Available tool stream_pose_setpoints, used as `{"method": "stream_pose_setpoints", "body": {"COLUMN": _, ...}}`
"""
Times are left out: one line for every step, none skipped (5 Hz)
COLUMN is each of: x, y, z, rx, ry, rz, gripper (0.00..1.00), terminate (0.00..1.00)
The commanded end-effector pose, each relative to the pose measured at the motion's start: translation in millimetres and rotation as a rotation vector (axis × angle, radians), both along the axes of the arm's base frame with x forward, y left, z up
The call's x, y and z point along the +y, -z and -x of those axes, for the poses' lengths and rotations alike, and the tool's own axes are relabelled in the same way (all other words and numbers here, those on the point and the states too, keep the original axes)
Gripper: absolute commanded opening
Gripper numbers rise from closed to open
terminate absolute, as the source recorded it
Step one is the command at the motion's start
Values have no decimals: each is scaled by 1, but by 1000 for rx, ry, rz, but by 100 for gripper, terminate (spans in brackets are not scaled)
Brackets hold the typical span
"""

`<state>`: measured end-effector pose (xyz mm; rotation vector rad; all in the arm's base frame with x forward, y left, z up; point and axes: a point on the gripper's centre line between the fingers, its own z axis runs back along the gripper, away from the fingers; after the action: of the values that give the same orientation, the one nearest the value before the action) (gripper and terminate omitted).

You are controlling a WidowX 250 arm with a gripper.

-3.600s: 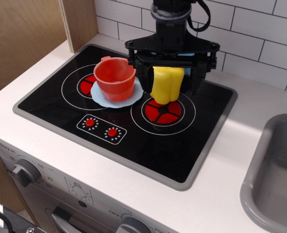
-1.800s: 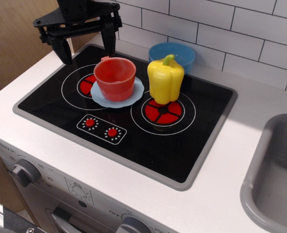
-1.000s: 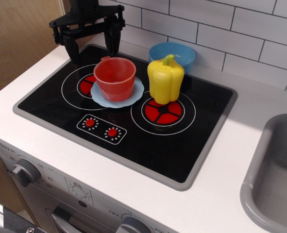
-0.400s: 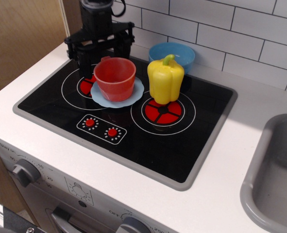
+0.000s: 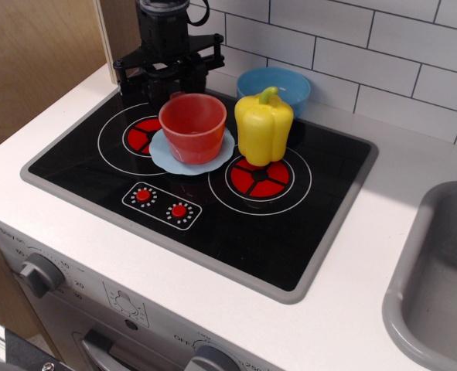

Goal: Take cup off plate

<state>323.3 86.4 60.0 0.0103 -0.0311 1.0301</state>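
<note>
- Observation.image view: the end effector [image 5: 168, 83] stands at the back left of the stove surface [image 5: 305, 232], just behind the cup [image 5: 192, 127]; its black fingers [image 5: 139, 80] are partly closed, one showing left of the cup's rear rim, the other mostly lost behind the rim, so actual contact with the cup cannot be told.
- The cup sits upright on the plate [image 5: 165, 157], set toward the plate's right side; more bare plate edge shows at the left and front than at the right.
- The plate lies flat on the black glass, overlapping the right part of the left burner [image 5: 131, 135] and reaching close to the right burner [image 5: 267, 178].
- A yellow pepper [image 5: 264, 127] stands upright on the right burner, just beside the cup on its right; only a narrow gap shows between them.
- A blue bowl [image 5: 278, 82] rests behind the pepper at the stove's back edge, near the tiled wall [image 5: 367, 54].
- Two red knobs [image 5: 161, 202] are printed in front of the plate; open black glass extends in front and to the front right.
- A wooden panel [image 5: 35, 62] closes the left side, near the end effector.
- A grey sink [image 5: 433, 286] lies at the far right, well apart from the cup.
</note>
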Motion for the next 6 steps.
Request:
{"method": "stream_pose_setpoints", "body": {"x": 6, "y": -30, "z": -5, "rx": -82, "ry": -24, "rz": 20, "gripper": 0, "terminate": 0}}
{"method": "stream_pose_setpoints", "body": {"x": 12, "y": -41, "z": 0, "rx": -91, "ry": -26, "rz": 52, "gripper": 0, "terminate": 0}}
{"method": "stream_pose_setpoints", "body": {"x": 23, "y": -52, "z": 8, "rx": -73, "ry": -22, "rz": 110, "gripper": 0, "terminate": 0}}
{"method": "stream_pose_setpoints", "body": {"x": 38, "y": -57, "z": 17, "rx": -80, "ry": 20, "rz": 119, "gripper": 0, "terminate": 0}}
{"method": "stream_pose_setpoints", "body": {"x": 53, "y": -57, "z": 23, "rx": -74, "ry": 57, "rz": 114, "gripper": 0, "terminate": 0}}
{"method": "stream_pose_setpoints", "body": {"x": 65, "y": -57, "z": 27, "rx": -68, "ry": 70, "rz": 115, "gripper": 0, "terminate": 0}}
